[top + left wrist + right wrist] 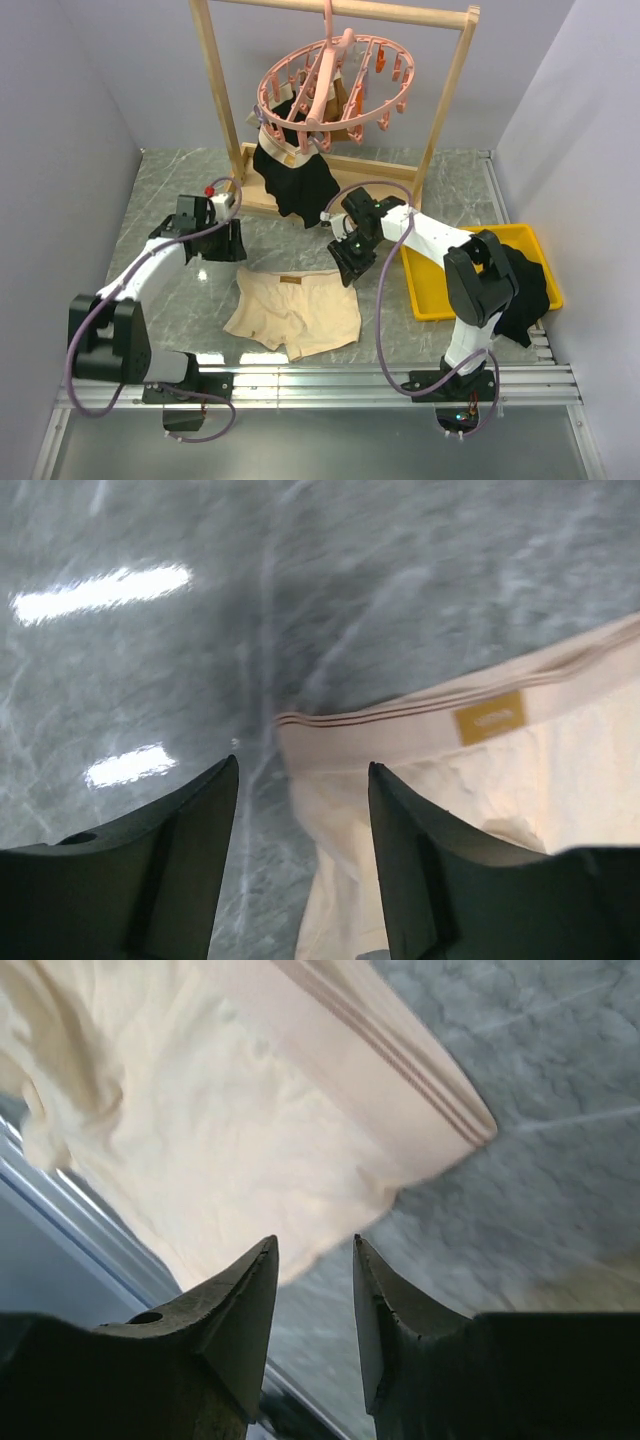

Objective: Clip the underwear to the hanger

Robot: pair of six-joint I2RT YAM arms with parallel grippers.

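The beige underwear lies flat on the marble table, waistband and small label toward the rack. The pink ring hanger hangs tilted from the wooden rack's top bar, with a black garment clipped to it. My left gripper is open and empty just left of the waistband's left corner; the left wrist view shows that corner ahead of the fingertips. My right gripper is open and empty by the waistband's right corner, its tips over the garment's edge.
The wooden rack frame stands at the back of the table. A yellow tray at the right holds black garments draped over its edge. Metal rails run along the near edge.
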